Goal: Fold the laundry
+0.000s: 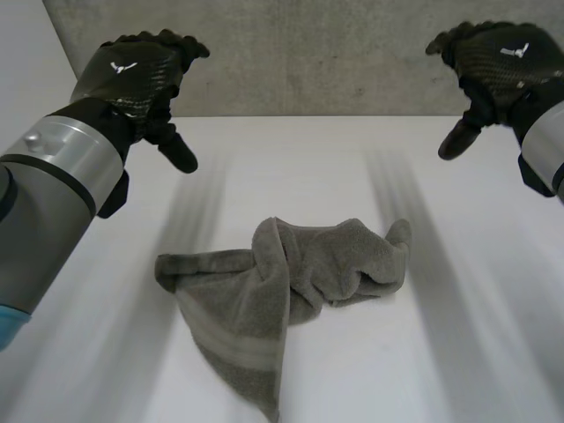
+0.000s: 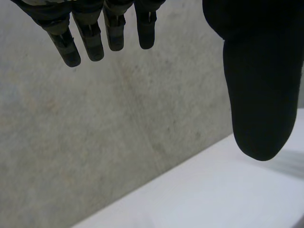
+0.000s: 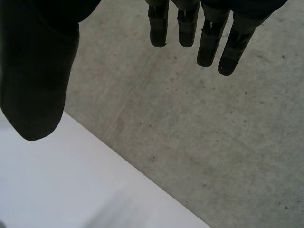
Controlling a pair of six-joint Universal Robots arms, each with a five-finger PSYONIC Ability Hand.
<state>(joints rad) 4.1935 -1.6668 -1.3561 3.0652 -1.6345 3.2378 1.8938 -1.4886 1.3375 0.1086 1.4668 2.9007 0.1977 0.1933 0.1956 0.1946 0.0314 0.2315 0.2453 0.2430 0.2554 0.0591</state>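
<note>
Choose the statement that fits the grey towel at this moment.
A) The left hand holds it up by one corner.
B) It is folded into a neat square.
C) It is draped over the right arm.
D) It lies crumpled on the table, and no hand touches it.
D: the grey towel lies bunched on the white table, while the left hand and the right hand hover above and apart from it, holding nothing.

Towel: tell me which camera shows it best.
The head view. The towel lies crumpled on the white table, the left hand and right hand open above it. Each wrist view looks past its own fingers at the concrete wall and the table's edge instead.
</note>
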